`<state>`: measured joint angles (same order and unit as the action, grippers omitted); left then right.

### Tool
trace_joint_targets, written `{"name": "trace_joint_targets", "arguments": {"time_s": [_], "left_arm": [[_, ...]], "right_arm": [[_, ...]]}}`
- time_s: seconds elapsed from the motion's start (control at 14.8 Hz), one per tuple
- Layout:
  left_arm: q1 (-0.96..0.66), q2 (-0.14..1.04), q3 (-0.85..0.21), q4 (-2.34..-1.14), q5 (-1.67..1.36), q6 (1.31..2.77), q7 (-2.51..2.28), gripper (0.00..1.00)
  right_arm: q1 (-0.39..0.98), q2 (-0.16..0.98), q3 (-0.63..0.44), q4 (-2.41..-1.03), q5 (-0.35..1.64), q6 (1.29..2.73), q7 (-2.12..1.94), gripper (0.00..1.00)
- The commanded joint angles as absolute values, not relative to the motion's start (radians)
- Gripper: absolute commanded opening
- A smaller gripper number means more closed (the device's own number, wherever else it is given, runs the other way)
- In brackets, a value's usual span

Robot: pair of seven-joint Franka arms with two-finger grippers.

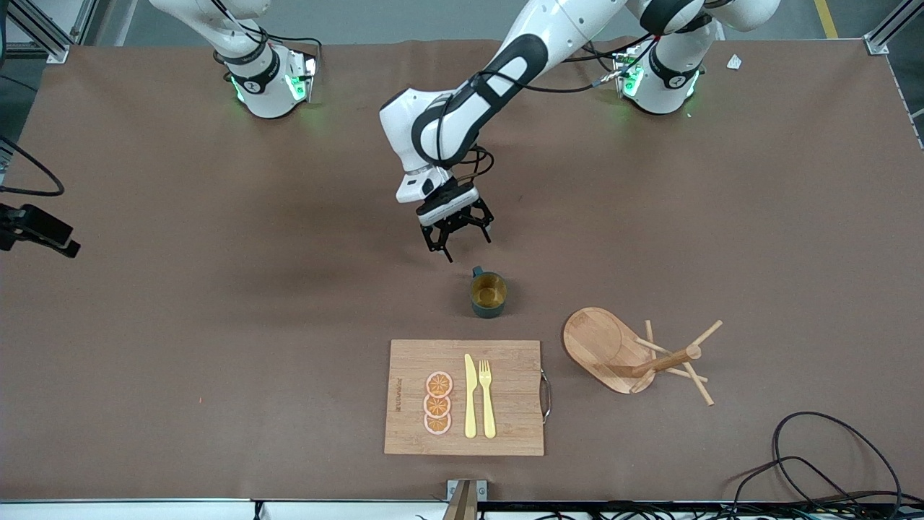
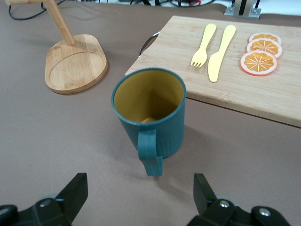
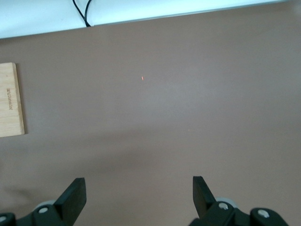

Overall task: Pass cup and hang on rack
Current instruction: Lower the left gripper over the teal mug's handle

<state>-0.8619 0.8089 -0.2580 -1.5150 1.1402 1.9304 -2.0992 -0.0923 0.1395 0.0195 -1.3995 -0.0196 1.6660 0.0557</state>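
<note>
The dark teal cup stands upright on the brown table, its yellowish inside showing and its small handle turned toward the robots. My left gripper hangs open just above the table beside the cup, on the handle's side. In the left wrist view the cup stands a little ahead of the open left gripper, apart from both fingers. The wooden rack stands toward the left arm's end, nearer the front camera than the cup; its oval base also shows. My right gripper waits open over bare table.
A bamboo cutting board with orange slices, a yellow knife and a fork lies nearer the front camera than the cup. Black cables lie by the front corner at the left arm's end.
</note>
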Motion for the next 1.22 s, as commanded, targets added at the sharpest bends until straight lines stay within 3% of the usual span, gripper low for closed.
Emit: {"name": "trace_joint_targets", "arguments": {"time_s": [0.0, 0.2, 0.61, 1.15], "left_arm": [[-0.859, 0.808, -0.255, -1.581, 1.277, 1.979, -2.289, 0.82], [-0.865, 0.825, -0.253, -1.607, 1.334, 1.979, -2.332, 0.73], [-0.851, 0.873, -0.245, -1.608, 1.482, 1.985, -2.370, 0.70], [-0.822, 0.888, -0.239, -1.597, 1.536, 2.029, -2.376, 0.41]], "right_arm": [[-0.100, 0.127, 0.032, -1.401, -0.037, 1.660, 0.048, 1.00], [-0.094, 0.124, 0.032, -1.402, -0.040, 1.651, 0.046, 1.00], [-0.094, 0.124, 0.032, -1.402, -0.038, 1.643, 0.061, 1.00], [-0.094, 0.124, 0.034, -1.402, -0.035, 1.641, 0.063, 1.00]]}}
